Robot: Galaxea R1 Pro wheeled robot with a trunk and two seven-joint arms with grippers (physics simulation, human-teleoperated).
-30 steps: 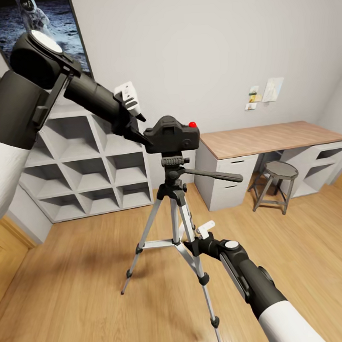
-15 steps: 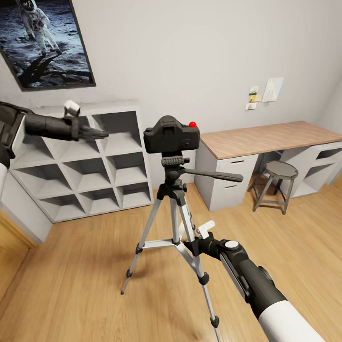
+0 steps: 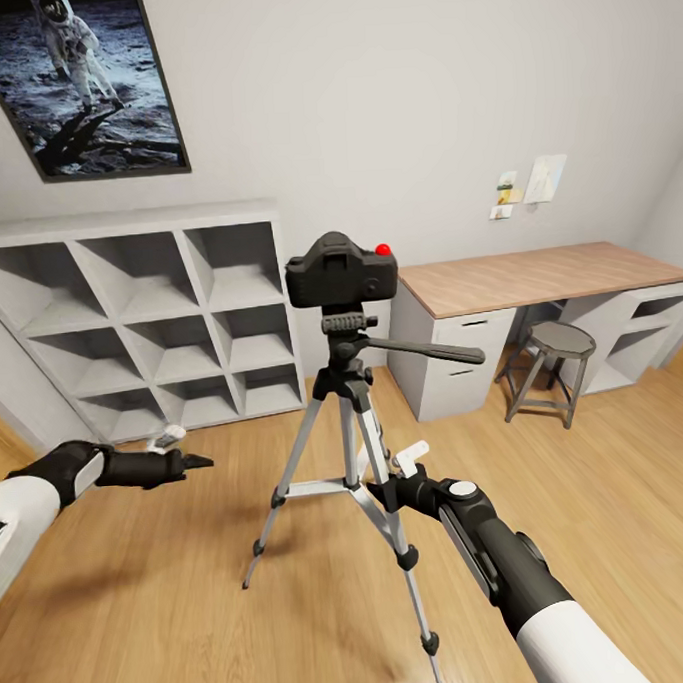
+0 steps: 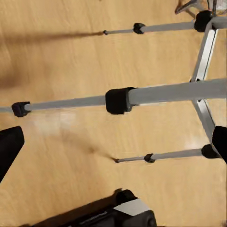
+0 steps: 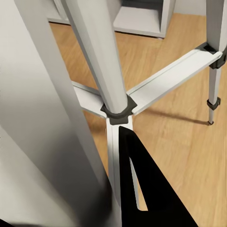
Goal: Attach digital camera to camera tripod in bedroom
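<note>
- The digital camera [image 3: 340,269] sits level on the head of the camera tripod [image 3: 348,421]; attaching looks done, with only a check left.
- Next move, as I judge it: withdraw the left arm.
- Right gripper [image 3: 389,491] clamps a leg low on the tripod.
- Left gripper [image 3: 193,460], well left of the tripod, holds nothing; its fingers are wide open.
- The camera's long axis runs left-right; the tripod's pan handle [image 3: 427,350] points right.
</note>
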